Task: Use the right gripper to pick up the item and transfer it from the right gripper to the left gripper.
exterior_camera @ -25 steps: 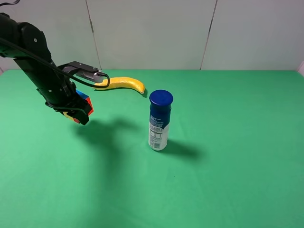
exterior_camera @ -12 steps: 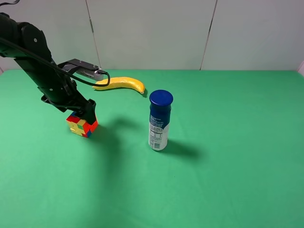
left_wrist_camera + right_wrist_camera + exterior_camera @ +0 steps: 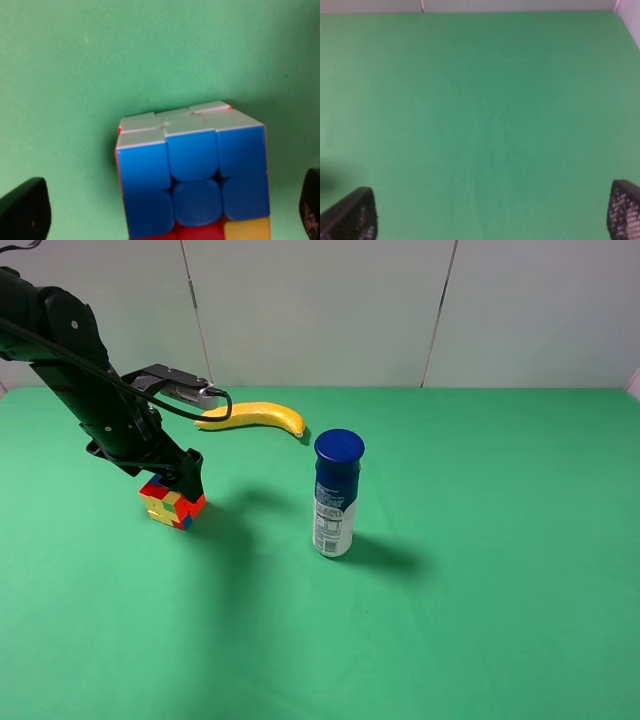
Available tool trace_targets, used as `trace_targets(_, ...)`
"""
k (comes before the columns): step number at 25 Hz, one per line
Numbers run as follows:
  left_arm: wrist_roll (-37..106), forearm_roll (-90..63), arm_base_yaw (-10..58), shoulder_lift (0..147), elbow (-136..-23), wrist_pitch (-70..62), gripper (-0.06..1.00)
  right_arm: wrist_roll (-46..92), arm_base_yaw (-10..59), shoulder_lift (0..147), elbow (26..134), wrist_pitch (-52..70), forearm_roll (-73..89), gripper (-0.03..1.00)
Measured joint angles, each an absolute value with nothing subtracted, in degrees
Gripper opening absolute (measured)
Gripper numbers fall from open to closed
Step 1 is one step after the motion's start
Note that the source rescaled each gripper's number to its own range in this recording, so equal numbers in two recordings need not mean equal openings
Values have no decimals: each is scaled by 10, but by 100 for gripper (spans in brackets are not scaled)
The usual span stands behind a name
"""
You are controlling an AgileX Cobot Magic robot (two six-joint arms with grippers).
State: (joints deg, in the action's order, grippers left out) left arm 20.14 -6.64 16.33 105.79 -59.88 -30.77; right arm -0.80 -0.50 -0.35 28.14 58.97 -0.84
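The item, a small puzzle cube (image 3: 172, 503) with yellow, red and blue stickers, rests on the green table at the left. My left gripper (image 3: 178, 478) hangs right over it on its black arm with a looping cable. In the left wrist view the cube (image 3: 192, 175) shows blue and white faces between the two fingertips (image 3: 25, 212), with green gaps on both sides; the left gripper (image 3: 167, 215) is open and touches nothing. My right gripper (image 3: 487, 215) is open and empty over bare green cloth; its arm is out of the exterior high view.
A blue-capped white bottle (image 3: 337, 495) stands upright mid-table, right of the cube. A yellow banana (image 3: 255, 416) lies behind, near the back wall. The green table (image 3: 480, 620) fills the view.
One second ago my left gripper held the cube above the table. It came down, let the cube go, and the cube now rests on the cloth. My left gripper has opened in the last half second.
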Motion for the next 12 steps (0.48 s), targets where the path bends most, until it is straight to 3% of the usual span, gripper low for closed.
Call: trace_targets(12,201,-63,163,947,-599,-360,100,-8,-5,-4,281,590,-8,100)
